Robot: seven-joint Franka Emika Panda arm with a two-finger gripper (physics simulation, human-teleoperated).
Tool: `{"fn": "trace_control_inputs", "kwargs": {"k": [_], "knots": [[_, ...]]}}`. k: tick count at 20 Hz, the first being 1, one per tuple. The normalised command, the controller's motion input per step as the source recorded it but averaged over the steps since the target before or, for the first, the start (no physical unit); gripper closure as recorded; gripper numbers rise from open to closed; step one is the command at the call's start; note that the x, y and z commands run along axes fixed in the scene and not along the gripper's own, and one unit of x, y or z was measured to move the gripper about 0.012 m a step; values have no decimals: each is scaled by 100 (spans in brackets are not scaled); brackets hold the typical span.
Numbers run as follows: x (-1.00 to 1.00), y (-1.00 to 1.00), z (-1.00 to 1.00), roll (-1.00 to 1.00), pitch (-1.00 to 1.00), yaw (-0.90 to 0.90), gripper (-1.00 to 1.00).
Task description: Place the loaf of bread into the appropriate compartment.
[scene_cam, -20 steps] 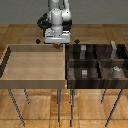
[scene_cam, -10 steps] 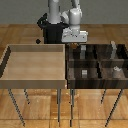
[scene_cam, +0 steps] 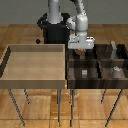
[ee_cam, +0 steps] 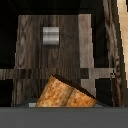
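Note:
My gripper (scene_cam: 80, 48) hangs above the dark brown four-cell bin (scene_cam: 95, 63), over its rear cell (scene_cam: 80, 56) on the exterior view's left. It is shut on the loaf of bread (scene_cam: 79, 51), a tiny orange-brown block that fills the near part of the wrist view (ee_cam: 65, 95). The fingers themselves do not show in the wrist view. Beyond the bread, the wrist view shows a wooden divider (ee_cam: 60, 73) and a further cell with a small grey-white piece (ee_cam: 50, 35) on its floor.
A big light tan undivided tray (scene_cam: 35, 80) stands beside the bin on the exterior view's left. Grey-white pieces lie in other cells (scene_cam: 84, 73) (scene_cam: 116, 69) (scene_cam: 113, 48). Both containers rest on thin-legged stands above a wood floor.
The arm has swung toward the exterior view's right, from the tan tray's rear edge to above the dark bin, carrying the bread.

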Motion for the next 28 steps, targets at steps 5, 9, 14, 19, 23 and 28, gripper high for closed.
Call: {"fn": "trace_control_inputs", "kwargs": {"k": [5,9,14,19,23,28], "knots": [[100,0,0,0,0,0,100],[100,0,0,0,0,0,100],[0,0,0,0,0,0,-100],[0,0,0,0,0,0,-100],[0,0,0,0,0,0,-100],[0,0,0,0,0,0,-100]]}}
